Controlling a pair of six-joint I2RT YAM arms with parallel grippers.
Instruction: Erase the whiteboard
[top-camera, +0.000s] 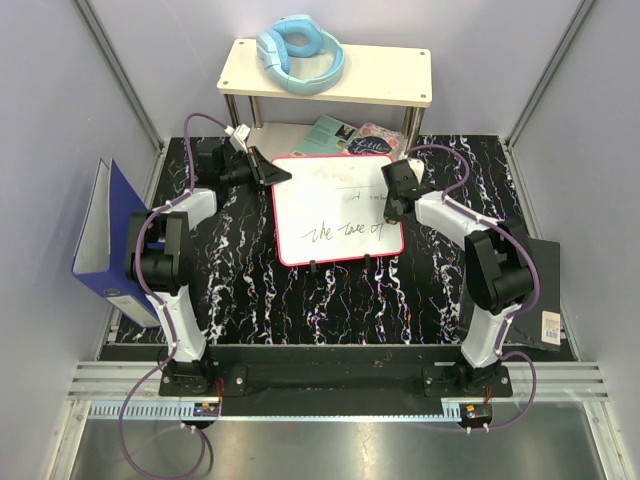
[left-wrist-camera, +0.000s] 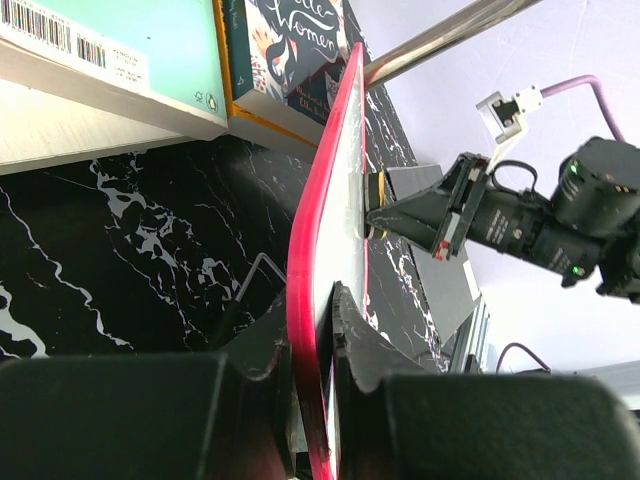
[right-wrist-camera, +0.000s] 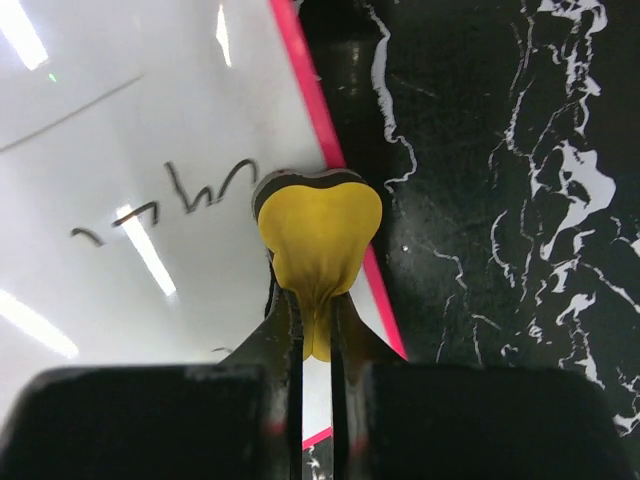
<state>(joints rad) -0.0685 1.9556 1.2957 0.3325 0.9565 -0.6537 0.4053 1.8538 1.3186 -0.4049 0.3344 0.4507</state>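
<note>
The whiteboard (top-camera: 335, 215), white with a red-pink rim, rests at a slant on the black marbled table. Black handwriting (top-camera: 345, 232) runs across its lower half, with smaller marks near the right edge (right-wrist-camera: 170, 195). My left gripper (top-camera: 278, 175) is shut on the board's far left corner; its fingers (left-wrist-camera: 355, 340) clamp the rim (left-wrist-camera: 300, 250). My right gripper (top-camera: 393, 208) is shut on a yellow eraser pad (right-wrist-camera: 320, 225), which presses on the board (right-wrist-camera: 150, 120) just inside its right rim. That pad also shows in the left wrist view (left-wrist-camera: 376, 190).
A cream shelf (top-camera: 400, 75) on metal legs stands at the back with blue headphones (top-camera: 300, 52) on it. Books (top-camera: 345, 138) lie under it, behind the board's far edge. A blue binder (top-camera: 100, 240) stands at left; a dark flat object (top-camera: 545, 290) lies at right.
</note>
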